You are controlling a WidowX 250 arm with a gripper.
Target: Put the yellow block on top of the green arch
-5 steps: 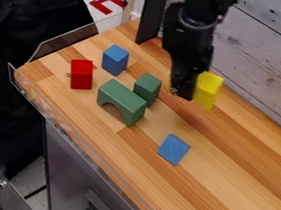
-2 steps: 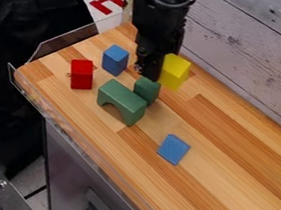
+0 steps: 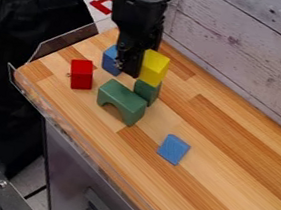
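Yellow block [image 3: 154, 68] and gripper [image 3: 130, 70] shifted closer to green arch [image 3: 122, 102]. Pincer clamped on yellow block, which appears beyond the arch, up and to the right in view.

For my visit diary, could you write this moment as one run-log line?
hand: holds yellow block | block: not on arch | green arch: on table, top bare | placing: not done

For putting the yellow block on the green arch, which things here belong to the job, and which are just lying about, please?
For the job:
yellow wooden block
green wooden arch

Just lying about:
red wooden block
small green wooden block
blue wooden block beside the red one
flat blue wooden block
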